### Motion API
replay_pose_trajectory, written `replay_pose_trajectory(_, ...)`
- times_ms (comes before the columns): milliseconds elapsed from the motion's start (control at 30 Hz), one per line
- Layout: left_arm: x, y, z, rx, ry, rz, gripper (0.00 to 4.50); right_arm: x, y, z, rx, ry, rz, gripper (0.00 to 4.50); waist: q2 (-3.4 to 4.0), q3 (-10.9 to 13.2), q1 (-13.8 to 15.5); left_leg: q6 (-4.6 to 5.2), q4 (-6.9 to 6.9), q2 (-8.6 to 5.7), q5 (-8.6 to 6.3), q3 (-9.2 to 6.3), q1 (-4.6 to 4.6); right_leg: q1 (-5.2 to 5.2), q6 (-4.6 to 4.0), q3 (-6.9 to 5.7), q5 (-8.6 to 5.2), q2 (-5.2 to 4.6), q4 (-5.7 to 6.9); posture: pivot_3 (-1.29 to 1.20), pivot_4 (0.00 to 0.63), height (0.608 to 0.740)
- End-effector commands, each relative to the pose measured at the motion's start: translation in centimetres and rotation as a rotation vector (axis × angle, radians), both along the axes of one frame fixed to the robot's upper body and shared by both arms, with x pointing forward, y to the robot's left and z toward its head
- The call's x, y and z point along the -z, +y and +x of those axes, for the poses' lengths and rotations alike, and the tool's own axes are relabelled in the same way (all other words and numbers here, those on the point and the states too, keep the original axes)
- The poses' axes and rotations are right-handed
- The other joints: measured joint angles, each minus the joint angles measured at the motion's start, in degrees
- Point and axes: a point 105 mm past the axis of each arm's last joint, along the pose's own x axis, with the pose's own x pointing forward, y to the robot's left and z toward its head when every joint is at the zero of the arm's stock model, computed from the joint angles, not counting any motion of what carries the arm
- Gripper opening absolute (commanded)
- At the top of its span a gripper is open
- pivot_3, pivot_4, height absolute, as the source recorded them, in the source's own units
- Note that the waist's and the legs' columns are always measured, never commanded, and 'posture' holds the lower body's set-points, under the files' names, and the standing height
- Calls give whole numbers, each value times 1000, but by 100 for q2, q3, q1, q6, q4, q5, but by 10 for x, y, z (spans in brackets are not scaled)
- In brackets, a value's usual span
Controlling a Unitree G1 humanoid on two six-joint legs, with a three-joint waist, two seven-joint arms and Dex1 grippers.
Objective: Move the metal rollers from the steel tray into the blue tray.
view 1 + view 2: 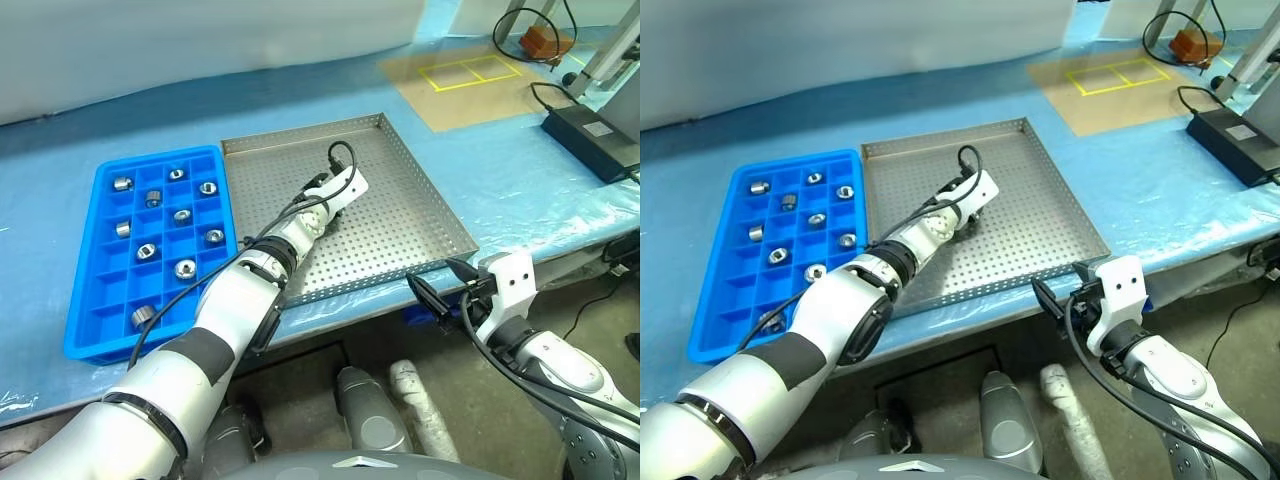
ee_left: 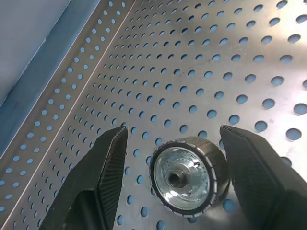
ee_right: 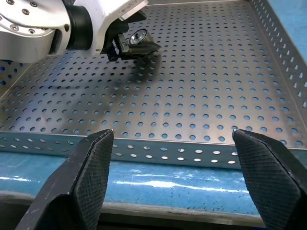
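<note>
The left claw (image 2: 172, 158) stands wide, a roller (image 2: 189, 179) lying between its fingers on the steel tray (image 1: 420, 200). Hard, slick and probably dense: pinch its ribbed sides squarely.

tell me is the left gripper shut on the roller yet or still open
Open. The left gripper straddles the roller on the steel tray, with a gap visible between the left finger and the roller.

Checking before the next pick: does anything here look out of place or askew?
Nothing stands out. One metal roller lies on its side in the steel tray, between the open left gripper's fingers; the other rollers sit in the blue tray.
</note>
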Motion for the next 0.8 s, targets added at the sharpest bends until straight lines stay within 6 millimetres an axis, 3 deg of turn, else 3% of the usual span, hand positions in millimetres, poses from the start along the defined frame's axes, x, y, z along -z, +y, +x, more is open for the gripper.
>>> replay_pose_trajectory(33, -2, -10, -3, 37, 11, -11, 3252, -9, 0, 1, -7, -45, -6, 4086, 0, 0, 0, 0, 0, -1, 0, 0, 0, 0, 0, 0, 0, -1, 0, -731, 150, 740)
replay_pose_trajectory(167, 21, -21, -15, 101, 108, 14, 3252, -9, 1, 1, -12, -43, -8, 4086, 2, -1, 4, -6, 1, -2, -3, -1, 10, 13, 1, -1, 0, -4, 0, -731, 150, 740)
replay_pose_trajectory(433, 31, -8, -14, 49, 131, 15, 3252, -9, 2, 2, -13, -47, -6, 4086, 11, -7, -4, -11, 6, -4, -6, -3, 24, 34, 31, -6, -18, -21, 0, -734, 150, 740)
replay_pose_trajectory(567, 34, -3, -13, 32, 147, 19, 2392, -9, 1, 3, -9, -47, -9, 4086, 17, -11, -13, -11, 6, -4, -6, -3, 26, 36, 33, -7, -20, -21, 0, -736, 150, 740)
replay_pose_trajectory(700, 36, -3, -14, 36, 151, 28, 2392, -9, 1, 2, -9, -45, -11, 4086, 20, -13, -20, -11, 6, -3, -6, -3, 29, 37, 42, -6, -25, -21, 0, -737, 150, 740)
replay_pose_trajectory(800, 36, -3, -14, 36, 150, 26, 1802, -8, 1, 3, -7, -45, -11, 4086, 22, -14, -21, -12, 6, -3, -6, -3, 30, 37, 44, -6, -26, -21, 0, -735, 150, 740)
